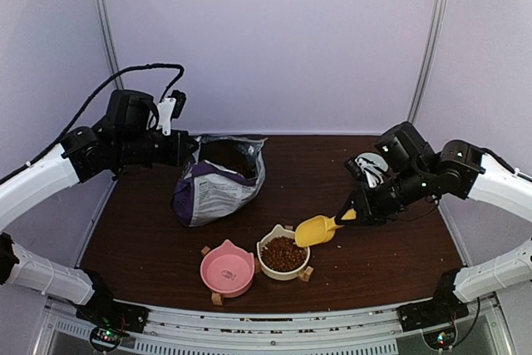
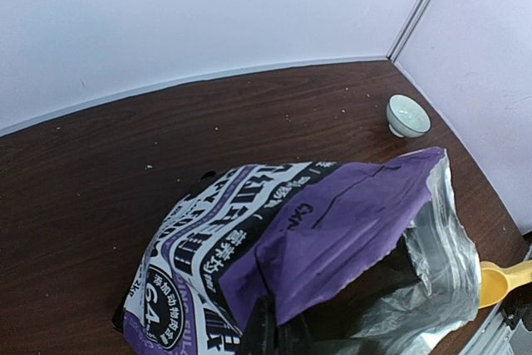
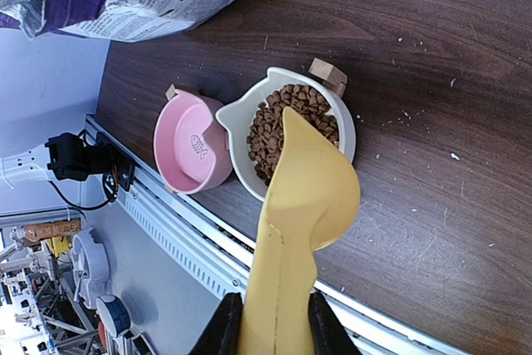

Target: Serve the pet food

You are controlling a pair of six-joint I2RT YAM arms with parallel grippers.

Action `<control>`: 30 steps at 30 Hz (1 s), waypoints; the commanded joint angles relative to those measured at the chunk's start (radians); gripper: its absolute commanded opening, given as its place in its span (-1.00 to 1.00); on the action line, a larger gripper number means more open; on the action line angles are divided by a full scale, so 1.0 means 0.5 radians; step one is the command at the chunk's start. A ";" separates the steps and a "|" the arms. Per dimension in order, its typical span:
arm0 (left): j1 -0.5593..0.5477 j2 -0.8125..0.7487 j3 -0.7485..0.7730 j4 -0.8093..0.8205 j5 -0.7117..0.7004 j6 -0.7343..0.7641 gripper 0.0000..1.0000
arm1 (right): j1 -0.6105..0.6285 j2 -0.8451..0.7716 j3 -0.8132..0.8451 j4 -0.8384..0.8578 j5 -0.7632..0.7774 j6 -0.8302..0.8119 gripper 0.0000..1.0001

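Note:
The pet food (image 1: 283, 252) is a heap of dark-brown kibble in a cream cat-shaped bowl (image 1: 269, 264); it also shows in the right wrist view (image 3: 298, 118). My right gripper (image 1: 356, 209) is shut on the handle of a yellow scoop (image 1: 316, 229), held just right of and above the bowl; in the right wrist view the scoop (image 3: 303, 205) is turned over above the bowl's rim (image 3: 347, 126). My left gripper (image 1: 188, 149) holds the rim of the open purple food bag (image 1: 214, 187), whose mouth shows at the lower right of the left wrist view (image 2: 332, 239).
An empty pink cat-shaped bowl (image 1: 226, 269) stands left of the cream one, also in the right wrist view (image 3: 191, 143). A small white cup (image 2: 408, 115) sits in the far right corner. The table's front rail (image 1: 274, 322) runs close to the bowls.

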 commanded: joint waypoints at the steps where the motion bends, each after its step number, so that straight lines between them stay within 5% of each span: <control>1: 0.034 -0.069 -0.088 0.001 -0.006 0.033 -1.00 | -0.005 -0.098 0.099 0.058 0.068 -0.007 -0.73; 9: 0.014 -0.051 -0.091 0.144 0.310 0.153 -1.00 | -0.088 -0.231 0.221 0.194 -0.070 0.019 -0.71; 18: -0.198 0.162 0.146 0.160 0.355 0.286 -1.00 | -0.082 -0.361 0.287 0.473 -0.239 0.052 -0.67; 30: -0.414 0.486 0.495 0.160 0.449 0.386 -1.00 | -0.047 -0.323 0.239 0.345 -0.001 -0.178 -0.67</control>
